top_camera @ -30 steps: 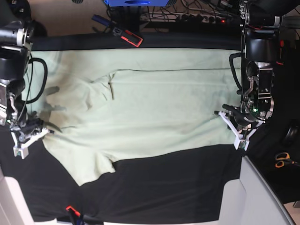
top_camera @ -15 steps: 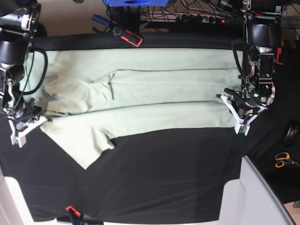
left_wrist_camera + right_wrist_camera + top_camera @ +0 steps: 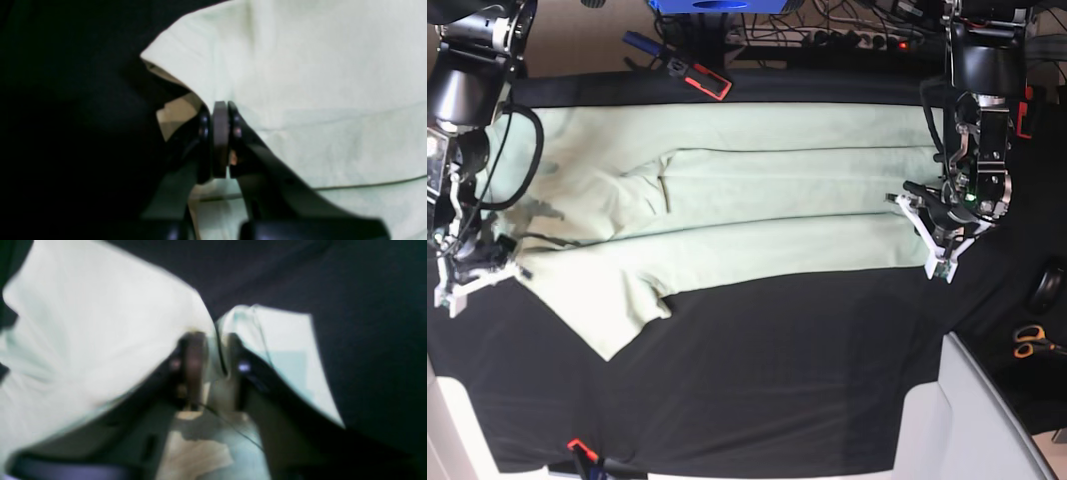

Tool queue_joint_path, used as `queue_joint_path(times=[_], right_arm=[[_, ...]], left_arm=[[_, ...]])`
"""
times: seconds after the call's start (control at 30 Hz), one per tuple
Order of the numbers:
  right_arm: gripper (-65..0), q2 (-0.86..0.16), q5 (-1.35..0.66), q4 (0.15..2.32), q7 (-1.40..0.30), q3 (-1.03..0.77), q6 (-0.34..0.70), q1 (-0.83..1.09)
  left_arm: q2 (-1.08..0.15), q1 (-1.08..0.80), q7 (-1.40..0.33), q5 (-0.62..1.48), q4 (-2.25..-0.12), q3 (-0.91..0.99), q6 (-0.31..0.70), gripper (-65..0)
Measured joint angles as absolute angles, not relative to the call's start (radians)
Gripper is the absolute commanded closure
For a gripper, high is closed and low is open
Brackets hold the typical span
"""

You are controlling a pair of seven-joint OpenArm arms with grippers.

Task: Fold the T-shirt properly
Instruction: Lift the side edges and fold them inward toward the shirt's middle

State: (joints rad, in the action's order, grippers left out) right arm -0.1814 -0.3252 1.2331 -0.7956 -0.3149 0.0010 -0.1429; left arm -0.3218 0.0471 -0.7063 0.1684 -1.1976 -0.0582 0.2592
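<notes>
— Base view? The T-shirt (image 3: 727, 200) is spread over the black-covered tabletop (image 3: 777, 380) — its near edge is folded back.

— Left wrist? The left tool (image 3: 221, 140) is pressed closed on the hem.

— Right wrist? The right tool (image 3: 210, 363) is parted slightly, with cloth between the jaws — blurred.

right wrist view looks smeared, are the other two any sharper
Right wrist view: heavy blur; the T-shirt glares near white around the right end effector. Left wrist view: soft, left half almost black. Base view: sharpest, evenly lit.
</notes>
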Motion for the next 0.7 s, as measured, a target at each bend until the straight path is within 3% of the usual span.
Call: queue_joint_path(times=[0.07, 0.13, 0.3, 0.47, 0.7], right_arm=[[-31.0, -0.184, -0.331, 1.248, -0.796, -0.315, -0.002, -0.144], [-37.0, -0.184, -0.330, 1.250, -0.796, -0.315, -0.002, -0.146], [-37.7, -0.185, -0.329, 1.195, -0.780, -0.310, 0.009, -0.212], [-37.7, -0.222, -0.332, 0.842, -0.667, -0.302, 0.211, -0.411], [-37.9, -0.288, -0.313, 0.458, -0.481, -0.267, 0.280, -0.542]], left_arm=[[-0.321, 0.047, -0.707, 0.168, -1.197, -0.058, 0.259, 0.0], [-0.322, 0.047, -0.707, 0.168, -1.197, -0.058, 0.259, 0.0], [-0.321, 0.047, -0.708, 0.168, -1.196, -0.057, 0.259, 0.0], [-0.321, 0.048, -0.704, 0.169, -1.197, -0.056, 0.259, 0.0], [-0.321, 0.047, -0.704, 0.168, -1.196, -0.058, 0.259, 0.0]])
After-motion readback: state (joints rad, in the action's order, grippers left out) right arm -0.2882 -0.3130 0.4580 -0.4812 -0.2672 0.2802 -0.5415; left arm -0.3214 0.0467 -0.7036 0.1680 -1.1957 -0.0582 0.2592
